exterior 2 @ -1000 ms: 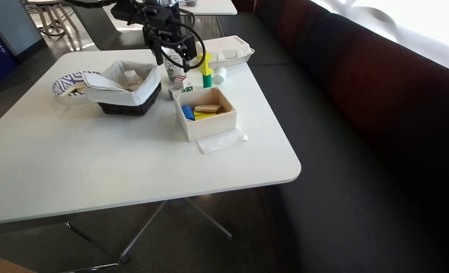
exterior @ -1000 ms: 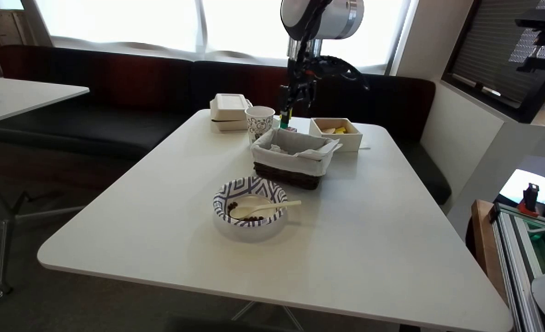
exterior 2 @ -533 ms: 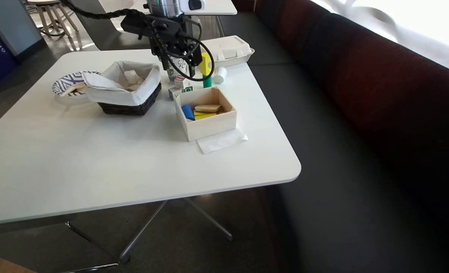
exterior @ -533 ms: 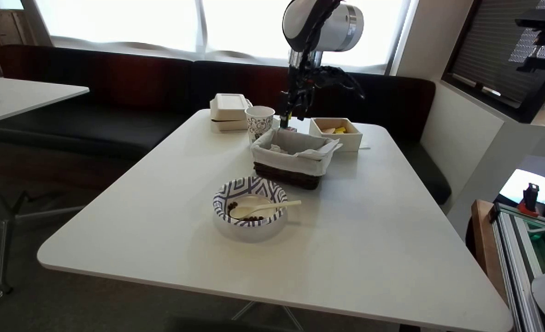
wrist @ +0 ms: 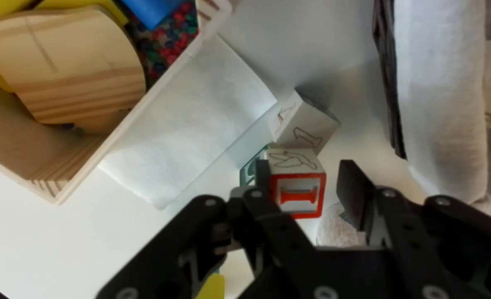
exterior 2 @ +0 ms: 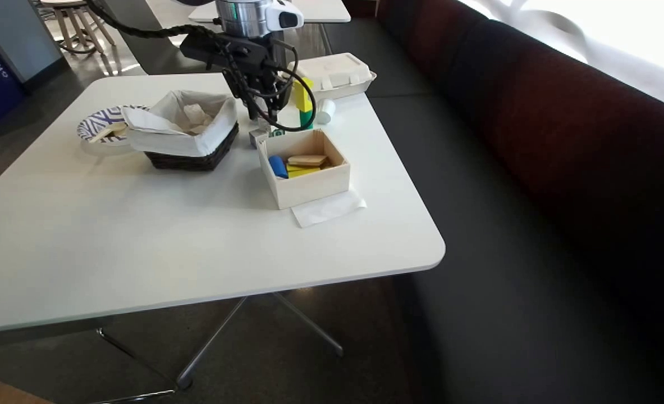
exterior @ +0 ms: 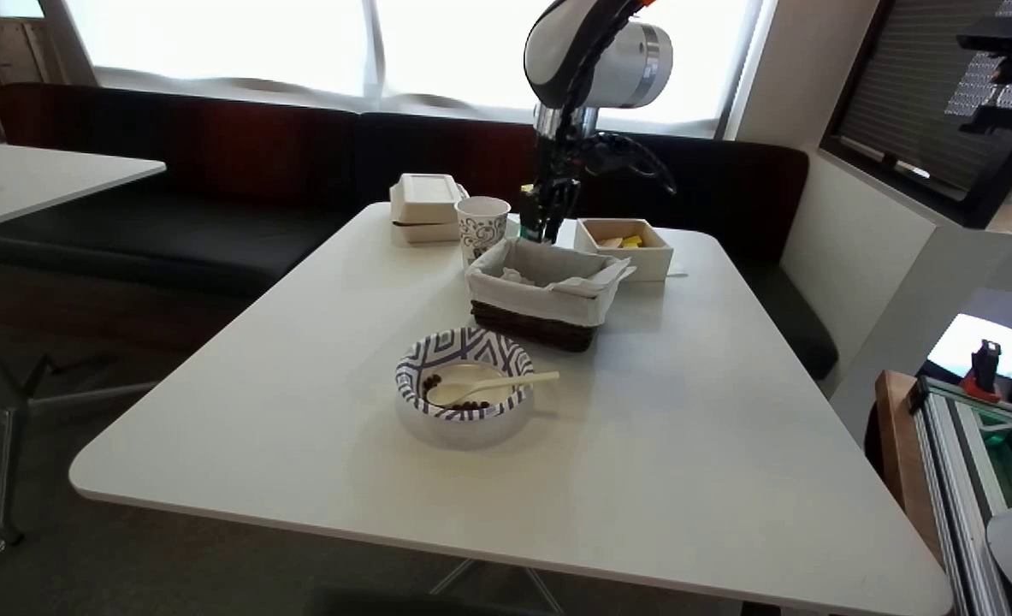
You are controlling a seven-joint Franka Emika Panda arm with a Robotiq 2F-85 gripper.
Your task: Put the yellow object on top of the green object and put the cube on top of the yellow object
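Note:
In an exterior view the yellow object stands upright on the green object, just beside my gripper and partly behind its cable loop. Only a yellow corner of it reaches the wrist view. There my gripper straddles a cube with a red-framed face. The left finger overlaps the cube's near edge; a clear gap separates the cube from the right finger, so the jaws are open. A pale cube touches or nearly touches it, and a green-edged face shows behind the left finger.
A wooden box of blocks stands close by, over a napkin. The lined basket flanks the gripper. A patterned paper cup, a takeaway box and a small white cylinder crowd this end. The bowl lies farther off.
The arm has come down over the cubes, and the two fingers have drawn closer together around the red-framed cube. The yellow object has stayed on the green one.

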